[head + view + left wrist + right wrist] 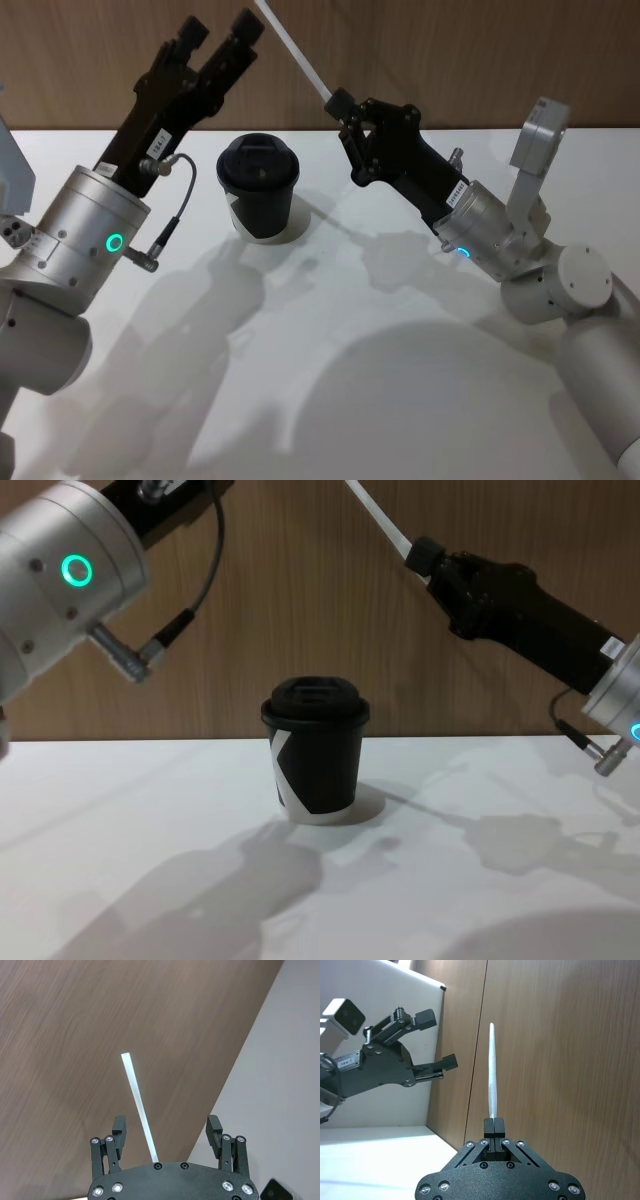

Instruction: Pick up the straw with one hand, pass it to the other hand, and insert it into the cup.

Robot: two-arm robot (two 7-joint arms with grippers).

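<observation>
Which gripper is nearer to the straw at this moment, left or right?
Right. The right gripper is shut on the straw, clamping its lower end. The left gripper is open and raised beside the straw's free upper end, close to it but not touching.

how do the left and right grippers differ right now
The left gripper has its jaws open, gripping nothing; the right gripper has its jaws shut on the straw. The left is on the left of the cup, the right on its right. Both are raised above the table.
</observation>
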